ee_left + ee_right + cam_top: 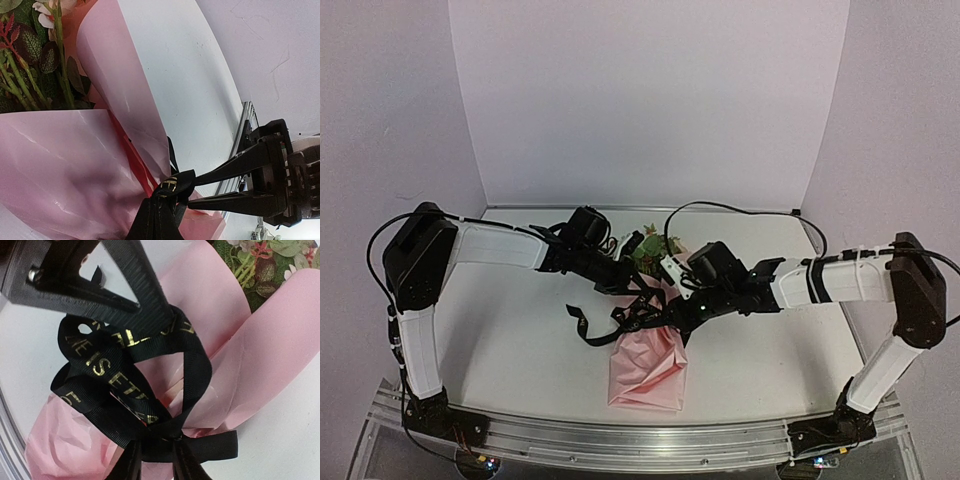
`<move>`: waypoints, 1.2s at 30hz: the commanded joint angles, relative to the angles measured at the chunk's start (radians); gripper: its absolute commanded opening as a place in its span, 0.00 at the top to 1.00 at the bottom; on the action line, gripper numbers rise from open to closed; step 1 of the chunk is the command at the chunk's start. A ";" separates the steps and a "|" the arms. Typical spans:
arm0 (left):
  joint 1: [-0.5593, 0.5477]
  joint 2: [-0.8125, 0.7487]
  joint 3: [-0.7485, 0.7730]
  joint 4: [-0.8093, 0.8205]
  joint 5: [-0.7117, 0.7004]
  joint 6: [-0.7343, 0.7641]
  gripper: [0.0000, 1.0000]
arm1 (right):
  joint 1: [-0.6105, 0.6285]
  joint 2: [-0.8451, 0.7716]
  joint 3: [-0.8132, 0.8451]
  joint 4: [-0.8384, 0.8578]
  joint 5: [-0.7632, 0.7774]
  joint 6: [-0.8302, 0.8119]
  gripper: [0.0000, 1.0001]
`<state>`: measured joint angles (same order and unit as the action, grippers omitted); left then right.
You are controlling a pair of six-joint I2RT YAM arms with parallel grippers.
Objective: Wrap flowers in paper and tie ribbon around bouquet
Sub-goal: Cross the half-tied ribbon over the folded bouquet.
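The left gripper (192,192) clamps a loop of the ribbon (105,367) above the bouquet (650,365), which lies mid-table between both arms, blooms pointing away from the bases (stems toward them). The right gripper (156,462), fingers narrowed onto the knot, sits at its right flank.

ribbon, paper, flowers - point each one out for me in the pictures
ribbon (92,364): right wrist view, on the gold-lettered loop
paper (60,165): left wrist view, on the broad pink fold below the stems
flowers (265,270): right wrist view, on the leaves at the wrap's open end
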<state>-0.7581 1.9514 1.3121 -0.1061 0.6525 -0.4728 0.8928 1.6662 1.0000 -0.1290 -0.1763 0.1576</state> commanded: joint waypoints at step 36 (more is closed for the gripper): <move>0.007 -0.010 0.017 0.027 0.018 0.000 1.00 | 0.005 0.038 0.088 -0.082 -0.046 0.113 0.86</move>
<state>-0.7578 1.9514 1.3121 -0.1047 0.6547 -0.4729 0.8928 1.7020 1.0569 -0.2055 -0.2115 0.2580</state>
